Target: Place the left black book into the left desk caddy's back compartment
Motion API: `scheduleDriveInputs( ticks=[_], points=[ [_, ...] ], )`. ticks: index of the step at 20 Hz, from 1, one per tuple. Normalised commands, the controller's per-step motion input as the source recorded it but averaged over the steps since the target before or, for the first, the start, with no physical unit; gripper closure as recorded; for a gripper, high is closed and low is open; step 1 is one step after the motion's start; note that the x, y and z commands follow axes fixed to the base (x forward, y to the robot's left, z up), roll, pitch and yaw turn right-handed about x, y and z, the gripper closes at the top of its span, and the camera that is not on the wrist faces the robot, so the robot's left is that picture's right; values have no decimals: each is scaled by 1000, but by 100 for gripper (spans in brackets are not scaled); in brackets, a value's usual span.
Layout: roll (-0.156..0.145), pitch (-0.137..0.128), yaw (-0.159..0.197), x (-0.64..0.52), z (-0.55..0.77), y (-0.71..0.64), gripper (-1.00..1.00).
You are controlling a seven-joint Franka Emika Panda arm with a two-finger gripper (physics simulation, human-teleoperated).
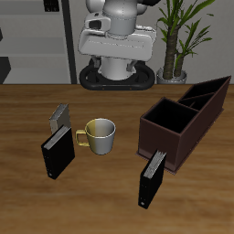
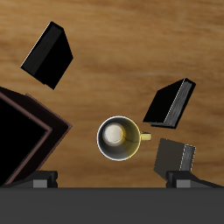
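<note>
Okay, I'm calling clock directions on the exterior view with the mug as my dial centre, twelve toward the back of the table.

The gripper is hanging high over the table, looking straight down on the mug. Its fingers are spread wide with nothing between them, so I'm holding nothing. I'd say the task hasn't started.

My target, the left black book, stands upright at about four o'clock, near the table's front edge. It's just beside the left desk caddy but apart from it. Standing on end like that, it should give me a thin slab to pinch from above.

The caddy sits around three o'clock, running away toward two. The back compartment, the one with slanted rising edges, is the far end. It's open on top and I can see nothing inside it. Those tall walls look meant to keep a book standing.

Now the count:
- **Black books:** two, with the other black book at eight o'clock, so I must not mix them up.
- **Grey book:** one grey book, at ten o'clock.
- **Mug:** one.
- **Caddy:** one in view, with three sections.
</note>
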Motion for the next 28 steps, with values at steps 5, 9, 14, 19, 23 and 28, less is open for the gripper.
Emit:
scheduleDriveInputs(
  ticks=[5,9,14,19,23,28],
  points=[
    [-14,-15,-37,329,175,186,-100],
    [3,-6,-21,226,105,183,-100],
    [1,-2,-18,287,97,298,-100],
    [14,-11,7,245,-4,416,-100],
    [10,-7,-5,247,-33,242,-100],
    [-14,-12,-12,366,-32,158,-100]
  ],
)
